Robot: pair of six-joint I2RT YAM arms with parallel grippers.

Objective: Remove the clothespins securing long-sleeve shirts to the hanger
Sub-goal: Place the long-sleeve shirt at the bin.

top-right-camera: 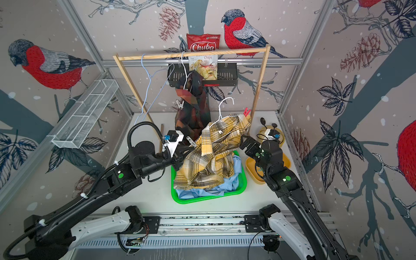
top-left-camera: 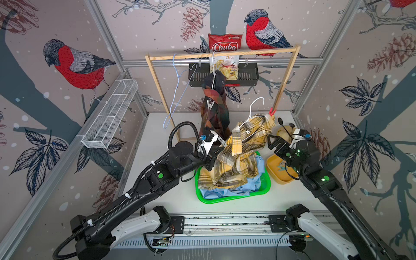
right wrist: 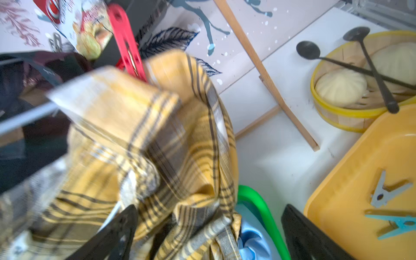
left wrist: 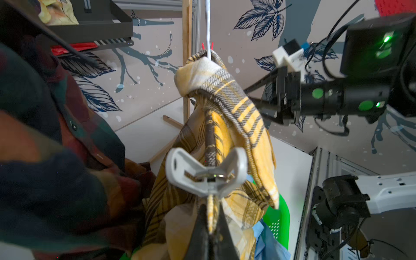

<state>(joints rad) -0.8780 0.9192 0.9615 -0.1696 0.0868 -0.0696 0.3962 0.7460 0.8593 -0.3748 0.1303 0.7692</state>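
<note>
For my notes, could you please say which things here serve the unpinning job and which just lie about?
Job: red clothespin, grey clothespin, yellow plaid shirt, dark check shirt, light blue shirt, white hanger, yellow tray.
Lying about: chips bag, bun steamer, black ladles, wire basket.

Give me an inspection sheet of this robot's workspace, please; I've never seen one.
Surface: white tabletop, partly covered.
Job's things: yellow-and-white plaid shirt on white wire hanger, pinned by red plastic clothespin and whitish-grey plastic clothespin; dark check shirt on wooden rail, with pale clothespin; light blue shirt in green plastic basket; grey clothespin and teal clothespin in yellow tray.
Clutter: red chip bag, bamboo steamer with buns, pale blue hanger.
Grippers: left gripper shut on plaid fabric beside the whitish-grey clothespin; right gripper open, near the shirt.
Cables: black ribbed hose loops over left arm.
Surroundings: bird-patterned walls, white mesh shelf.
</note>
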